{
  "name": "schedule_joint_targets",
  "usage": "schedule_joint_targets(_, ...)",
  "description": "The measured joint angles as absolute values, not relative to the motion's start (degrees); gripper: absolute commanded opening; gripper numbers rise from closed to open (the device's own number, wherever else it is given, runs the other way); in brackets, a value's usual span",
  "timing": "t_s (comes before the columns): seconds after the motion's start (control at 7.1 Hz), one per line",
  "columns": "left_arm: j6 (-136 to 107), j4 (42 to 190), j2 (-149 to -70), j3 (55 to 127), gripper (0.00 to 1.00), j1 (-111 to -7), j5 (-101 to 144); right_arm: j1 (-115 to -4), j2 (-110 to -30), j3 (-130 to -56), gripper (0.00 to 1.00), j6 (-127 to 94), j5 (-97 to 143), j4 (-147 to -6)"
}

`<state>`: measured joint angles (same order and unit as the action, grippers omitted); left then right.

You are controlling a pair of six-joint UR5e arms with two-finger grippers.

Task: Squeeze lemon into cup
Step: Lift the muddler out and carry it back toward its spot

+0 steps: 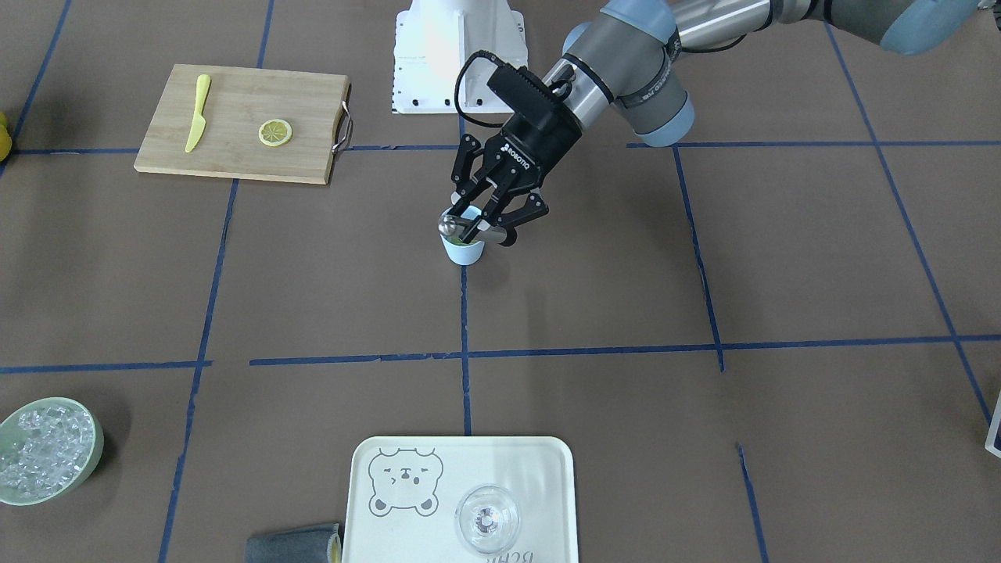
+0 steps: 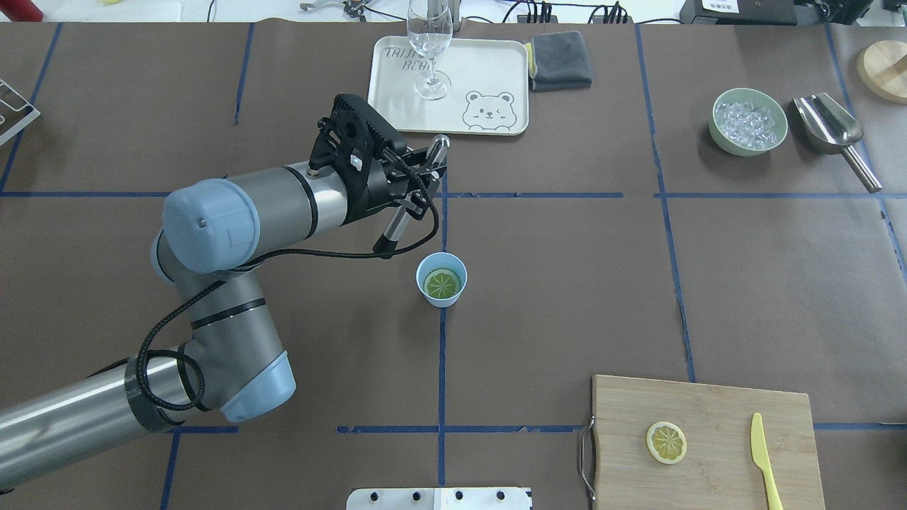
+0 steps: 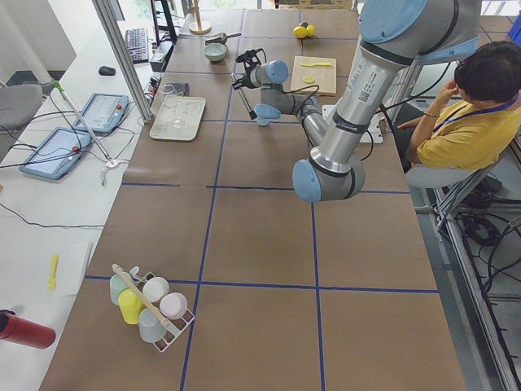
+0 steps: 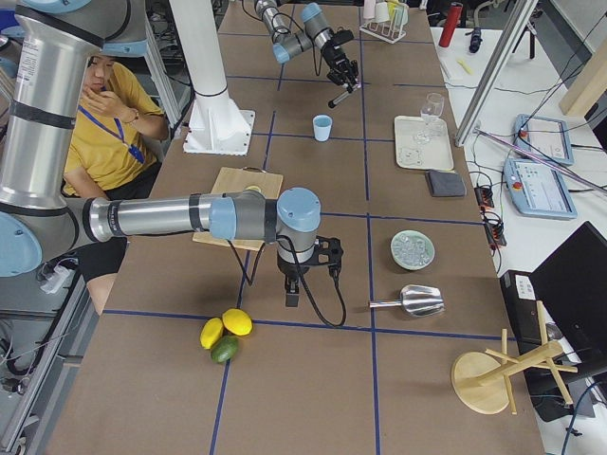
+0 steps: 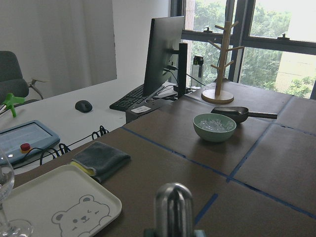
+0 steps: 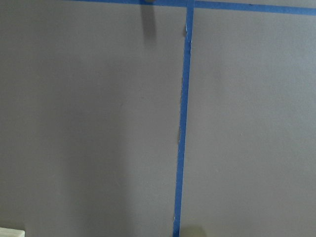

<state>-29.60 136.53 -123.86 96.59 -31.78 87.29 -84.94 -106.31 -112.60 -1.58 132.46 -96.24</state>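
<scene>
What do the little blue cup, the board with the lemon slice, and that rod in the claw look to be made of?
The cup is probably plastic: matte light blue with a thin, even wall. The board is wood, perhaps bamboo, going by its pale streaky grain. The rod is polished metal, likely steel, with mirror-like highlights on its rounded end.

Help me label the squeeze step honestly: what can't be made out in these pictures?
- Juice in the small light-blue plastic cup: in the front-facing view, the left gripper and the shiny metal rod it grips cover the mouth; overhead shows only the round lemon slice.
- The right gripper: only in exterior right, too small to tell open or shut.
- Left wrist view: bottom edge cuts the rod; fingers unseen.
</scene>
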Motion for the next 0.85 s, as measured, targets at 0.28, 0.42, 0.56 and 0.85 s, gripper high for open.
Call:
schedule_joint_targets(0.28,-31.0,117.5,-121.8,101.8,0.0,-36.0,92.9,-84.9,-106.3,-112.6,1.0,-1.5,132.5,-96.2)
schedule_joint_targets(0.42,-31.3,108.4,-120.1,104.7,0.0,-37.7,94.2,-84.9,-106.3,-112.5,1.0,-1.4,132.4,-96.2)
schedule_joint_targets(0.56,-31.4,100.7,-119.1,106.5,0.0,-38.9,94.8,-84.9,-106.3,-112.4,1.0,-1.3,132.3,-96.2)
schedule_joint_targets(0.85,-39.2,92.5,-115.2,107.6,0.0,-40.1,95.8,-84.9,-106.3,-112.0,1.0,-1.2,132.2,-96.2)
